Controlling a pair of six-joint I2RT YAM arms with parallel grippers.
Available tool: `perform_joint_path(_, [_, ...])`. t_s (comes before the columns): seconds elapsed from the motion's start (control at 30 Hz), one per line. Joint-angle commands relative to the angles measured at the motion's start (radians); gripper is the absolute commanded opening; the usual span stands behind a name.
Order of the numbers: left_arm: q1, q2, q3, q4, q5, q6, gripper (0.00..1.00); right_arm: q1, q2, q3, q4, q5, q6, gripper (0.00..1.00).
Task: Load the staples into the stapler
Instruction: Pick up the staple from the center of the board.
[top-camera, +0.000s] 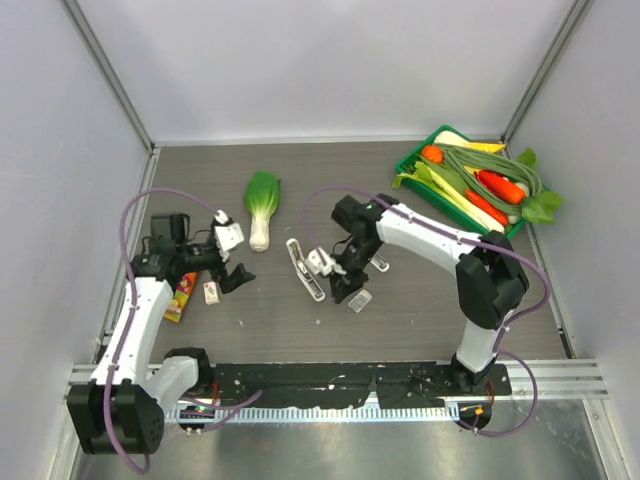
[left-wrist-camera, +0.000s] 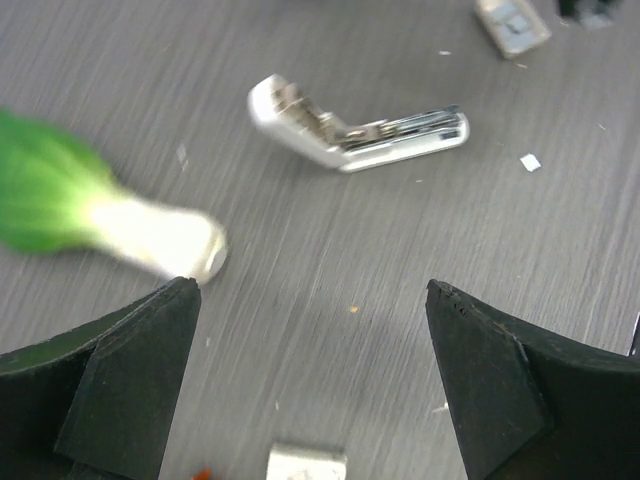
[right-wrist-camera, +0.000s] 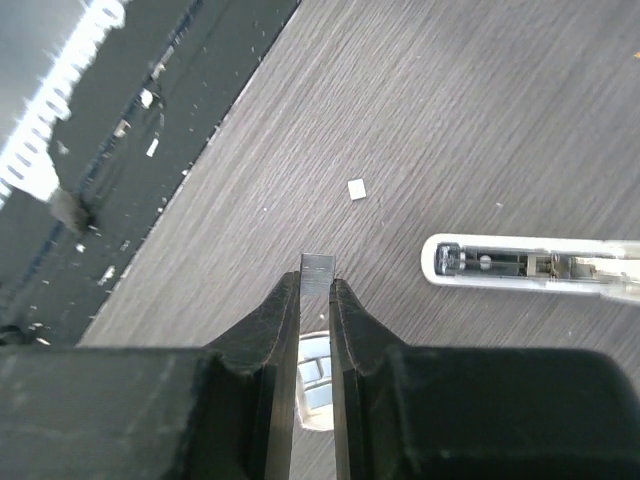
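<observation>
Grey surface (top-camera: 420, 320): right tool (right-wrist-camera: 315, 287) pinches the staples (right-wrist-camera: 318, 264) by a thin edge; they may twist or slip before reaching the open stapler (right-wrist-camera: 530, 266). Left tool (left-wrist-camera: 310, 290) spread wide, empty.

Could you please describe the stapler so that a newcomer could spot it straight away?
On the grey table, look at the middle, between the green leafy vegetable and the right gripper. The stapler lies there: a slim white bar hinged open, with a silvery metal channel showing.
</observation>
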Motion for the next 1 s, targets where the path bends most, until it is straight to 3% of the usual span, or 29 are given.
perform_joint_path(0.0, [-0.161,0.052,0.048,0.013,0.096,0.359,1.00,-0.145,0.050,0.067,-0.323,-0.323,-0.146,0.18])
perform_joint_path(0.13, [-0.282,0.094,0.068,0.012,0.120,0.511,0.97,-0.219,0.132,0.100,-0.407,-0.423,-0.193,0.18])
perform_joint_path(0.27, [-0.379,0.155,0.138,-0.020,0.156,0.542,0.92,-0.250,0.158,0.083,-0.407,-0.431,-0.199,0.18])
perform_joint_path(0.37, [-0.486,0.200,0.181,-0.074,0.110,0.584,0.88,-0.273,0.166,0.087,-0.407,-0.449,-0.190,0.18])
perform_joint_path(0.53, [-0.667,0.278,0.220,-0.048,-0.019,0.529,0.80,-0.285,0.166,0.092,-0.407,-0.470,-0.173,0.19])
perform_joint_path(0.97, [-0.778,0.450,0.338,-0.008,-0.090,0.420,0.68,-0.296,0.170,0.086,-0.406,-0.507,-0.153,0.20])
